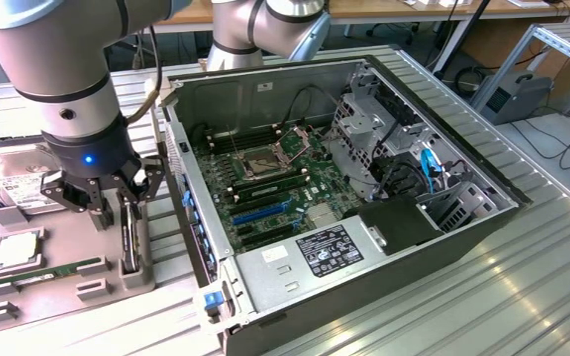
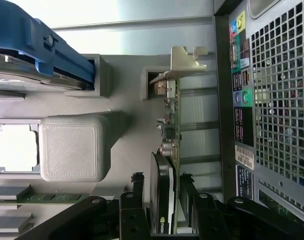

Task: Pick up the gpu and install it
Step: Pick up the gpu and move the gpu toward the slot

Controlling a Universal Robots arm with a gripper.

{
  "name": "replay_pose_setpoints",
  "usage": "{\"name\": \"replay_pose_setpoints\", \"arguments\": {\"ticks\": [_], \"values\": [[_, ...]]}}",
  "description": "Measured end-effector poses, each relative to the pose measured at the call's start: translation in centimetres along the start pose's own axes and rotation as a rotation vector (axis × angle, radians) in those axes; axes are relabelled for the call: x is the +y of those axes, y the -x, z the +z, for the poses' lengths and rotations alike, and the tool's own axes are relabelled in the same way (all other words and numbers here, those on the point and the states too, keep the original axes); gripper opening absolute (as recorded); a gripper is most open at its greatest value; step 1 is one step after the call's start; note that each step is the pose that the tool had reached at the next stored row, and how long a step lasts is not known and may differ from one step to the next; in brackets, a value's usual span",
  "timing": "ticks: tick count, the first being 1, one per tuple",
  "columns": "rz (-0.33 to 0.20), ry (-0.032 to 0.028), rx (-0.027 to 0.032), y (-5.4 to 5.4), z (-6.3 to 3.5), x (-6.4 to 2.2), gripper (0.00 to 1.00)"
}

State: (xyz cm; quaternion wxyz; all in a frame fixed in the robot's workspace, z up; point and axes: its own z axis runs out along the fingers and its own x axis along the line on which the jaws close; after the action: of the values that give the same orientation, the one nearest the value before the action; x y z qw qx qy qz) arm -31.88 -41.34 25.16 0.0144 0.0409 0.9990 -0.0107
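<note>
The gpu (image 1: 130,245) stands on its edge in the grey holder (image 1: 67,297), at nine o'clock from the computer case (image 1: 265,81) in the exterior view. The open claw (image 1: 116,211) straddles it. The card seems light and stiff but fragile, so it is best held by its flat faces near the fan.

The grey arm (image 1: 57,59) stands nearly vertical on the exterior view's left, and another of its thick segments crosses the top of that view. Its wrist (image 1: 87,152) is upright, with a small blue light (image 1: 88,159) lit. The black gripper (image 1: 99,206) points straight down, fingers (image 2: 138,197) spread wide, clamped on nothing
</note>
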Motion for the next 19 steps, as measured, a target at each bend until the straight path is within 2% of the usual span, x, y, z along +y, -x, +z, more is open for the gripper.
{"name": "replay_pose_setpoints", "arguments": {"ticks": [6,19], "values": [[0.0,0.0002,-0.0002,0.06,0.38,0.41,0.42],[0.0,0.0001,-0.0001,0.06,0.54,0.42,0.41]]}}
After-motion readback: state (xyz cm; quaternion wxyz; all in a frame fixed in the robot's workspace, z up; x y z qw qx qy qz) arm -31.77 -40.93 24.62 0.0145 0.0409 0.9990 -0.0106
